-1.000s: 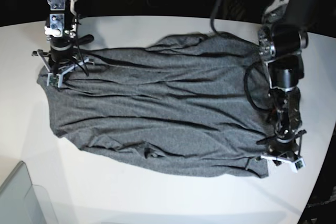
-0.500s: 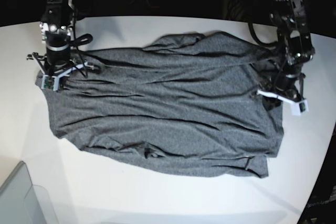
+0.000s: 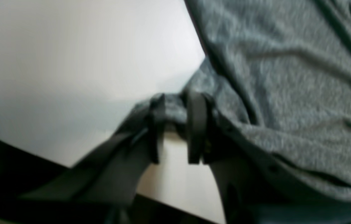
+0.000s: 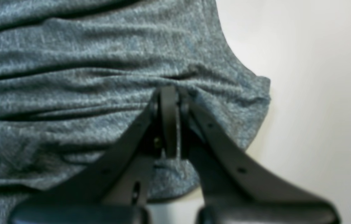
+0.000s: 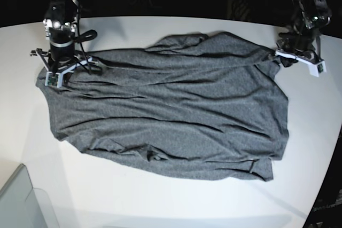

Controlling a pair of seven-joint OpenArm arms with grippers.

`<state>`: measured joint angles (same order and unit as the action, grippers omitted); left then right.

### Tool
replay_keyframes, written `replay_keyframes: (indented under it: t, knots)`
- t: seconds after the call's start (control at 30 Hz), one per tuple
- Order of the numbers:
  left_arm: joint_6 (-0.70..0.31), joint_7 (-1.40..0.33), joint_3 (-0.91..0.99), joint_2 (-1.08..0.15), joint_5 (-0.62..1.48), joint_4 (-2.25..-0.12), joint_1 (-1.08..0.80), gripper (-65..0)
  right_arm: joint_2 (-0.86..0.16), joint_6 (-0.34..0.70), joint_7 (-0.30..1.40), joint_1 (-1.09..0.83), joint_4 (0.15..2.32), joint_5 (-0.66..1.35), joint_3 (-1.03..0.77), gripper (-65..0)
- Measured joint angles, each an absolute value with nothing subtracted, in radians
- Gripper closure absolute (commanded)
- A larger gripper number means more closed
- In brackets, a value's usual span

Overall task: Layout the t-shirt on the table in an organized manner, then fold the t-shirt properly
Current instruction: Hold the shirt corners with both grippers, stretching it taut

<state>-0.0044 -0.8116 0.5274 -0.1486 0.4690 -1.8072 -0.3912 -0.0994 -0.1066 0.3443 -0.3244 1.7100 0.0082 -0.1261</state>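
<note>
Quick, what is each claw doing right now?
Left gripper: slightly open and empty, above the t-shirt's edge.
Right gripper: shut tight, empty above the t-shirt near its corner.

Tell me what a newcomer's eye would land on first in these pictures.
The dark-grey t-shirt dominates, spread wide and wrinkled across the middle of the white table. Next come the two tools hovering over its opposite far corners: the right tool shut and empty above the cloth at the base view's left, the left tool slightly open and empty above a bunched edge at its right. A translucent bin corner sits at the bottom left.
</note>
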Motion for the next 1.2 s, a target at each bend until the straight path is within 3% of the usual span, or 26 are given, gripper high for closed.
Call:
replay_keyframes:
  t: [0.4,0.6,0.87,1.2]
  knots:
    - [-0.004,-0.816,0.625,-0.149,0.465,-1.807,-0.479,-13.6,-0.099,-0.107,0.344,-0.325,1.71,0.008,-0.126,0.0]
    - [-0.003,-0.809,0.618,-0.177,0.469,-1.816,-0.483,-37.5,-0.1,-0.107,0.344,-0.327,1.71,0.008,-0.126,0.0]
    - [-0.003,-0.818,0.618,-0.176,0.463,-1.741,-0.45,-24.6,-0.1,-0.107,0.344,-0.332,1.71,0.008,-0.126,0.0]
    - [-0.004,-0.817,0.532,-0.189,0.469,-1.702,-0.407,-24.1,-0.099,-0.107,0.343,-0.356,1.71,0.008,-0.128,0.0]
